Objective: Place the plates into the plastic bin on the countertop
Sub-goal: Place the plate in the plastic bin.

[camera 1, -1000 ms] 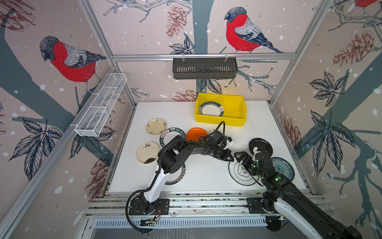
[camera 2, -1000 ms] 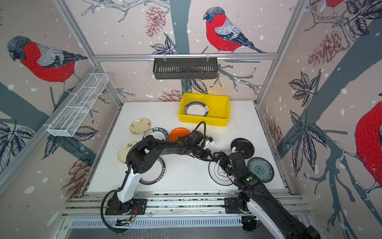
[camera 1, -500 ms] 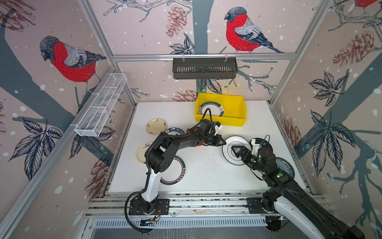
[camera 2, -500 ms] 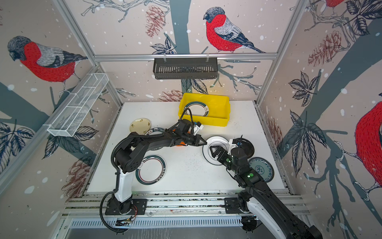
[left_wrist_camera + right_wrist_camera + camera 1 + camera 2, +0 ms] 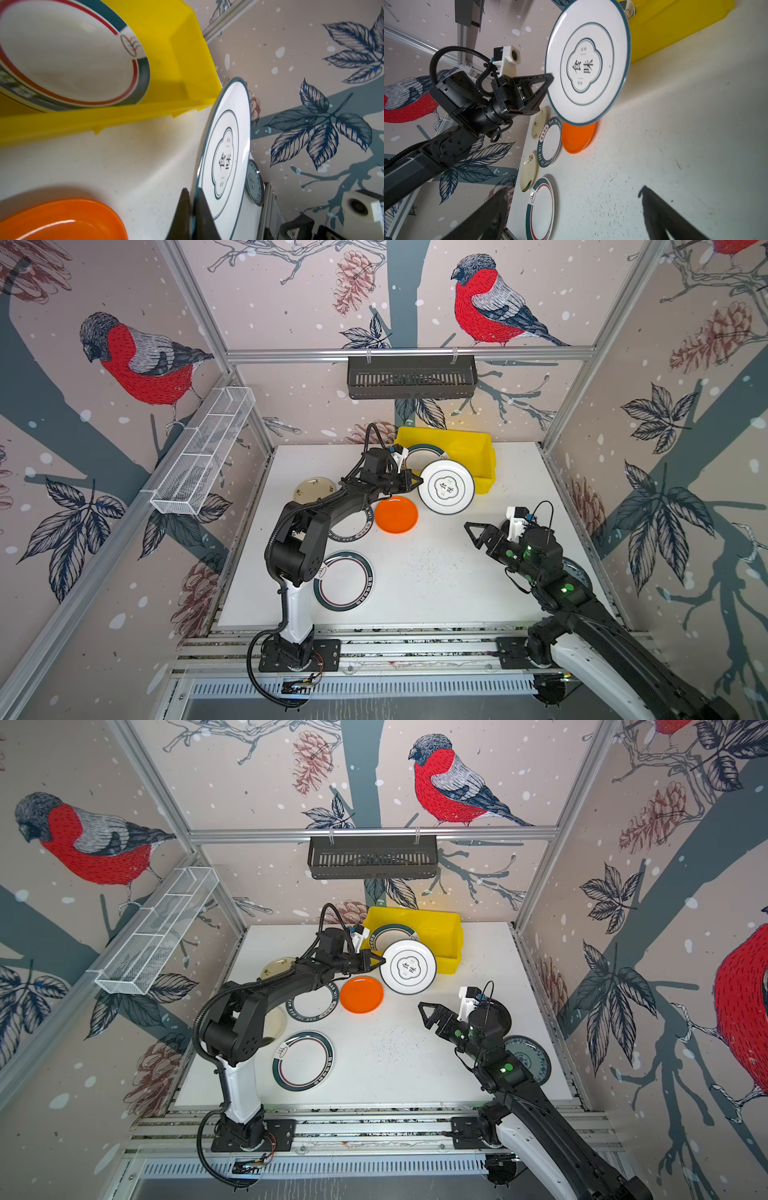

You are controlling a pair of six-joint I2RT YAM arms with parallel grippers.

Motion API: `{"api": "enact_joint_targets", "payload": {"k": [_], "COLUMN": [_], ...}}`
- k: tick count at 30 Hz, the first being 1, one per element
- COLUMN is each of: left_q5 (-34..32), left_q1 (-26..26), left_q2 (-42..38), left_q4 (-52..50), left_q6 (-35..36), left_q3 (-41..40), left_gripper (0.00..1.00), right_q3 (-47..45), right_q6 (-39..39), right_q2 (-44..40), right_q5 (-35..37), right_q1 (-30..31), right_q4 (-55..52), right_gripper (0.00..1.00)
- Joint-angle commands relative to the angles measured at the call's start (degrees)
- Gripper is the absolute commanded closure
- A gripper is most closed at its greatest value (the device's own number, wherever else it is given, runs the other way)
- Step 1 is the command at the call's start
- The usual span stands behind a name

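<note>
Left wrist view: the left end effector (image 5: 192,191) is pinched tight on the rim of a white emblem plate (image 5: 225,158), holding it on edge off the counter (image 5: 124,155). Right behind sits the yellow plastic bin (image 5: 187,52) with one green-and-red-rimmed plate (image 5: 68,58) in it, at the end nearer the left arm. Can't tell whether the held plate is over the bin's wall or just beside it. In both top views the right end effector (image 5: 473,536) hangs over bare counter, fingers spread wide, nothing in them. Counter's white and speckled, with aluminium rails and bullfinch wallpaper around. A dark slotted basket (image 5: 411,383) hangs on the back rail, a white wire-mesh basket (image 5: 203,452) on the left wall. Nine plates total: one held, one binned, seven flat. Those seven are a matching plate (image 5: 345,580) up front, near cream plate (image 5: 528,172), lettered-rim plate (image 5: 550,143), orange plate (image 5: 396,514), far cream plate (image 5: 313,489), teal-patterned plate (image 5: 536,1060), plus a black plate (image 5: 506,1011) mostly hidden behind the right wrist.
</note>
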Motion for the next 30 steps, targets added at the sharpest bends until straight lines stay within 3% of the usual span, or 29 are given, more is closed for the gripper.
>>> {"api": "enact_joint_targets", "payload": {"k": [1,11,16,25,26,28,30], "left_q5": [-1.7,-19.5,-20.7,-22.7,-22.7,-23.0,-22.9], "left_q1": [1.6,2.9,4.7,4.8,4.7,4.7,4.7], "left_q2": [1.4,14.1,19.6,25.9,26.6,26.9,26.2], "left_q4": [5.3,-8.4,-6.0,-9.4,-10.1,-10.6,-9.8], "left_q6": [-1.1,9.6,6.8,10.8,10.9,10.9,10.9], "left_q3": [3.2,25.3,27.8,34.7,35.6,36.1,35.2], "left_gripper": [1.00,1.00,1.00,1.00,0.95,0.59,0.33], "right_q3": [1.3,1.4,0.7,0.4,0.4,0.9,1.5], "right_q6": [-2.0,-1.1,0.6,1.1,1.2,1.0,0.8], "right_q2": [-0.5,-2.8,-3.0,-3.3,-3.2,-3.1,-3.0], "right_q5": [-0.2,2.9,2.2,2.8,3.1,3.8,4.5], "right_q1": [-0.1,-0.2,0.0,-0.1,0.0,0.0,0.0], "right_q4": [1.2,-1.4,0.4,-0.2,-0.5,-1.5,-2.7], "right_gripper": [0.01,0.01,0.01,0.01,0.01,0.01,0.01]}}
